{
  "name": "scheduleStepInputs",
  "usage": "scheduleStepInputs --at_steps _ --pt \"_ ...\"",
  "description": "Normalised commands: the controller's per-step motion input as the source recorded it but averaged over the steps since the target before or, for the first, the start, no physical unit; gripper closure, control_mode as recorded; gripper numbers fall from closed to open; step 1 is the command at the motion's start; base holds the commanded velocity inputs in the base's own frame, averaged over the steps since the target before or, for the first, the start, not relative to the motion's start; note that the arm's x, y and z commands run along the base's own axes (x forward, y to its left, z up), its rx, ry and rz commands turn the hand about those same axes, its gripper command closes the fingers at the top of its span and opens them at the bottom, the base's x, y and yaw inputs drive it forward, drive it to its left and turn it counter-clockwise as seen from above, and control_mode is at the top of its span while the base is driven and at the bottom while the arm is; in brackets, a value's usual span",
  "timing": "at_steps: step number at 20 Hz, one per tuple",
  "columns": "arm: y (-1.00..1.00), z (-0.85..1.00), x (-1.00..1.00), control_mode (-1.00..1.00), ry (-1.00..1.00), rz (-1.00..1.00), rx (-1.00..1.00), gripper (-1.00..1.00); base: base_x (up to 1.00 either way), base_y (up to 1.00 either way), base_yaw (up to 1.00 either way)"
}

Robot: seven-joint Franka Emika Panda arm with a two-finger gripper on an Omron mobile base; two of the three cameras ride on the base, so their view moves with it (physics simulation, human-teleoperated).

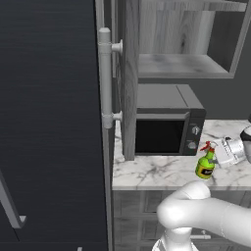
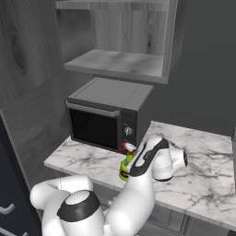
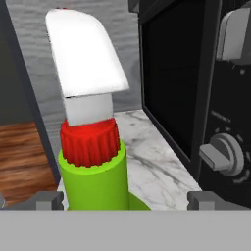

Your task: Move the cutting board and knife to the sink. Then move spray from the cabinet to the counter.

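Spray (image 1: 206,164) is standing upright on the counter (image 1: 157,174), just in front of the microwave (image 1: 166,122); gripper (image 1: 226,152) is hovering beside it.

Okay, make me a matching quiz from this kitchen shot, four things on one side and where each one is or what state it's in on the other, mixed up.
Things:
1. spray
2. microwave
3. fridge
4. hand

Descriptions:
A. open, fingers either side of the green bottle
B. dark, with long grey handles, left of the counter
C. under the cabinet niche, door shut
D. upright on the marble, in front of the microwave's dials

Pairs: 1-D, 2-C, 3-B, 4-A
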Motion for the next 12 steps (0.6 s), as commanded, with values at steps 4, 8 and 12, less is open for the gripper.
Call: scheduleStepInputs --at_steps 4,8,12 --pt "-0.13 0.0 -0.01 -1.0 0.0 0.0 0.0 -1.0 0.0 0.0 0.0" --pt "-0.02 0.0 -0.15 -1.0 0.0 0.0 0.0 -1.0 0.0 0.0 0.0" --pt "0.01 -0.03 -0.28 -1.0 0.0 -0.01 0.0 -1.0 0.0 0.0 0.0"
